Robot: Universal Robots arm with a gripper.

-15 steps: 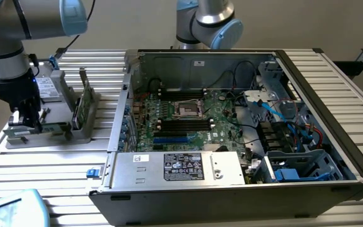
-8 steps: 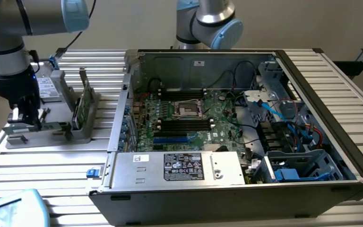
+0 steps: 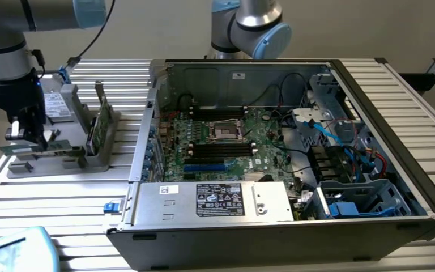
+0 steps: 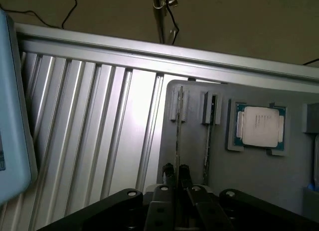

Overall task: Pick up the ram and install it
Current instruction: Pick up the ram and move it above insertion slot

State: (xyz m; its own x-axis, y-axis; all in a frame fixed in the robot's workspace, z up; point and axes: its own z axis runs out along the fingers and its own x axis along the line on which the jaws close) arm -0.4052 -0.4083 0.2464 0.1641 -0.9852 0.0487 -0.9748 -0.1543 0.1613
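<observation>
- Green and thin, the ram (image 4: 178,136) shows edge-on between my fingertips, and my tool (image 4: 175,169) is pinched onto it.
- Its far end runs into a grey clip on the holder (image 4: 249,186). I cannot tell whether it is seated there.
- A second stick (image 4: 207,146) stands in the neighbouring clip, just beside mine. Past that, a square silver processor chip (image 4: 259,125) lies in its own recess.
- In the exterior view the holder rests on the ribbed metal table (image 3: 66,198), at nine o'clock from the open computer case (image 3: 225,79). I hang over the holder's outer end.
- Inside the case the motherboard (image 3: 271,141) lies flat. Dark memory slots (image 3: 221,148) run at six o'clock of the processor socket (image 3: 224,129).
</observation>
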